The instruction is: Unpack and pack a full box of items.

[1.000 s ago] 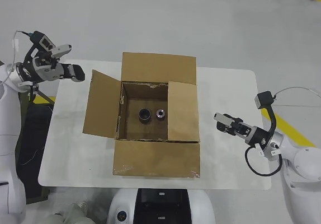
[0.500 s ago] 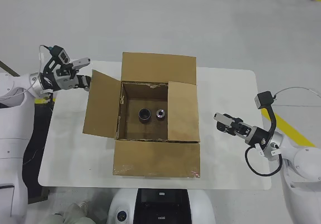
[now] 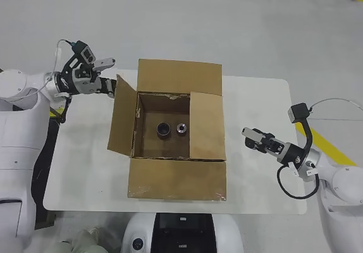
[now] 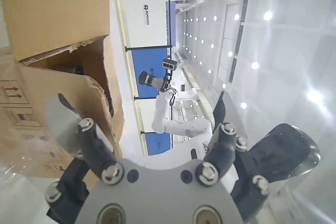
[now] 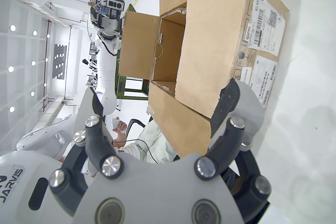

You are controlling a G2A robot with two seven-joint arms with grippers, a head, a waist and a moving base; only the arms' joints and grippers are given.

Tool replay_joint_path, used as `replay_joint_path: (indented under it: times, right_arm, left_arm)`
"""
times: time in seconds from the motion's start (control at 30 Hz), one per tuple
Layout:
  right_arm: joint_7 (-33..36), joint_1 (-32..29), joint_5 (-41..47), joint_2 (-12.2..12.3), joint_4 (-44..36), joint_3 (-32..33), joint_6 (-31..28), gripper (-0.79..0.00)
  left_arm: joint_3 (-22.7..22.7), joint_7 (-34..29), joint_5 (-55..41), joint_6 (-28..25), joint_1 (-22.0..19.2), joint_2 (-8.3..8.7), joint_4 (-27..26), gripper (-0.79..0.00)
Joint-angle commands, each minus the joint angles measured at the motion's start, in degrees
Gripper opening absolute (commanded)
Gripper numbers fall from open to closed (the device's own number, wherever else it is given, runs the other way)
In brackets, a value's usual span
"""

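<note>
The box (image 3: 207,136) is made of plain brown cardboard, and white labels (image 5: 266,22) printed in black are stuck on one side. A black item (image 3: 163,129) and a silver-grey item (image 3: 181,128) are seen inside. The table (image 3: 257,183) is white. The left gripper (image 4: 139,108) and right gripper (image 5: 160,99) are finished in black and silver-grey, with pale tips lined in black. A yellow stripe (image 3: 324,136) is painted on the grey floor (image 3: 295,38).
</note>
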Motion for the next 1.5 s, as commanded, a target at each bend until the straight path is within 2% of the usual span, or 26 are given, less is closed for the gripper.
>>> replay_joint_path:
  times: [0.0,0.33,0.8,1.1,1.47]
  right_arm:
    - [0.0,0.0,0.0,0.0,0.0,0.0,0.0,0.0]
    - [0.0,0.0,0.0,0.0,0.0,0.0,0.0,0.0]
    - [0.0,0.0,0.0,0.0,0.0,0.0,0.0,0.0]
    - [0.0,0.0,0.0,0.0,0.0,0.0,0.0,0.0]
    - [0.0,0.0,0.0,0.0,0.0,0.0,0.0,0.0]
  left_arm:
    - [1.4,-0.1,-0.3,0.2,-0.8,-0.25,-0.3,0.0]
    - [8.6,-0.3,0.0,1.1,-3.8,-1.63,-2.4,0.0]
    - [18.9,2.0,7.2,1.9,-6.7,-3.54,-4.1,0.0]
    - [20.0,3.2,12.7,3.4,-6.2,-3.25,-3.8,0.0]
    - [17.8,3.6,13.2,5.6,-5.1,-2.44,-5.0,0.0]
